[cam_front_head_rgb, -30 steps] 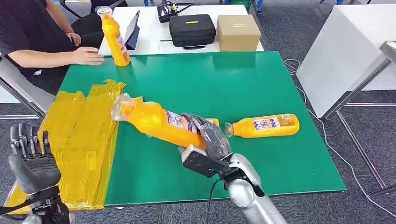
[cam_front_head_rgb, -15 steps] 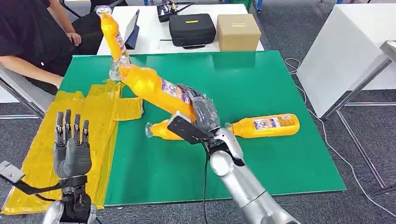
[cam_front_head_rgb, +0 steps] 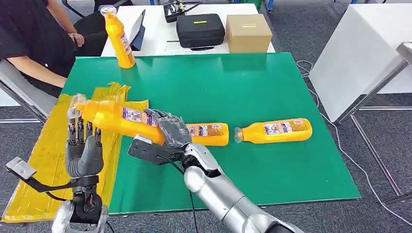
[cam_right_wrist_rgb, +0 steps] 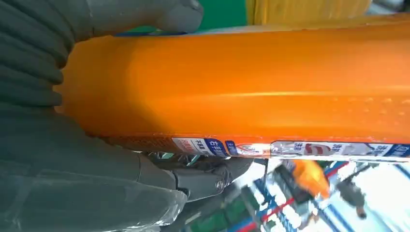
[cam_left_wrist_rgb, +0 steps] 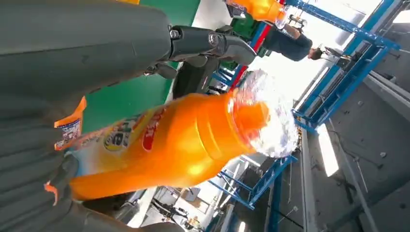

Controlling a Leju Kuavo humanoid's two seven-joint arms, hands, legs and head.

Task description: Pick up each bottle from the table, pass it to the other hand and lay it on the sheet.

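Observation:
My right hand (cam_front_head_rgb: 167, 131) grips an orange bottle (cam_front_head_rgb: 114, 118) by its base end and holds it in the air, almost level, over the edge of the yellow sheet (cam_front_head_rgb: 46, 160). The clear cap (cam_front_head_rgb: 76, 103) points left. My left hand (cam_front_head_rgb: 83, 151) stands fingers-up right under the neck end. In the left wrist view the bottle (cam_left_wrist_rgb: 183, 140) lies between thumb and fingers of the left hand (cam_left_wrist_rgb: 72, 48), with a gap at the thumb. The right wrist view has the right hand (cam_right_wrist_rgb: 48, 121) wrapped around the bottle (cam_right_wrist_rgb: 251, 82). Two more bottles (cam_front_head_rgb: 210, 134) (cam_front_head_rgb: 275, 130) lie on the green mat (cam_front_head_rgb: 233, 82). Another bottle (cam_front_head_rgb: 119, 38) stands upright at the far left.
A person in a black top (cam_front_head_rgb: 29, 34) sits at the far left corner. Behind the mat a white table carries a black case (cam_front_head_rgb: 199, 30) and a cardboard box (cam_front_head_rgb: 248, 33). A second white table (cam_front_head_rgb: 364, 53) stands to the right.
My right hand has swung the bottle left and lower, from above the mat to over the sheet's edge. My left hand has moved right until its fingers meet the bottle's neck end.

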